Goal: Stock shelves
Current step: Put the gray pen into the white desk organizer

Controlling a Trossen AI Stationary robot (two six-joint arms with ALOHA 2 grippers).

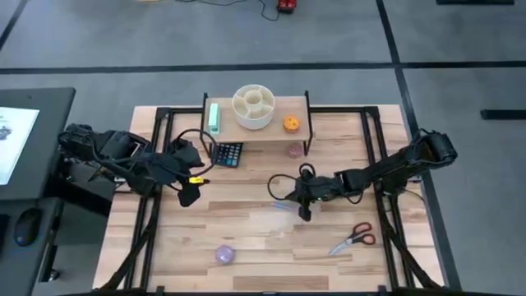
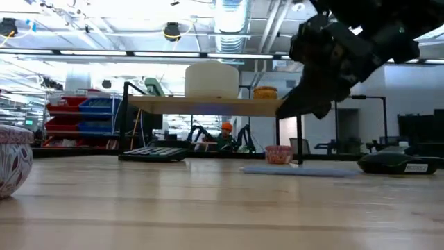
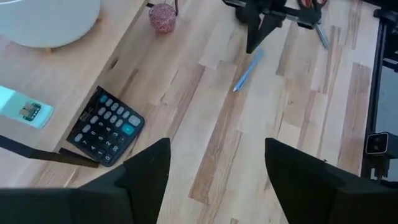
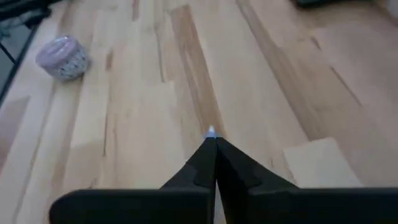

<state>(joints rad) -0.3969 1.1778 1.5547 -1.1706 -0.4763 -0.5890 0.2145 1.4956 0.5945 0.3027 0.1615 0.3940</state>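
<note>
Stocking in progress, pick-up step, seen from the front edge of the surface (image 1: 271, 271) inward. Nearest lie a small rounded purple object with a speckled pattern (image 1: 224, 254) and red-handled scissors (image 1: 355, 238), their blades shut, both loose on the pale, banded wood. Next comes a slim pale-blue pen (image 1: 281, 205), lying flat. The right claw (image 4: 212, 142) hangs just above one end of it, its dark tapered fingers clenched into a single point; it appears to hold nothing, though a pale speck at the tip cannot be made out. Across from it the left claw (image 3: 217, 158) hovers released, fingers spread wide over bare wood, facing a black calculator (image 1: 228, 154) with grey keys that lies at the foot of the shelves. Beside the opposite leg sits a small pink speckled object (image 1: 294, 150). Farthest back stand the shelves (image 1: 271, 131), a light plank on thin black legs at the rear middle of the surface, already carrying a mint-green block (image 1: 214, 117), a white round divided dish (image 1: 254, 107) and a small orange object (image 1: 291, 123). By the look of it, the pen is the item in hand: the next move calls for the right claw to open, descend astride the thin, smooth barrel and close squarely, since so low and round a shape may roll or slip.
</note>
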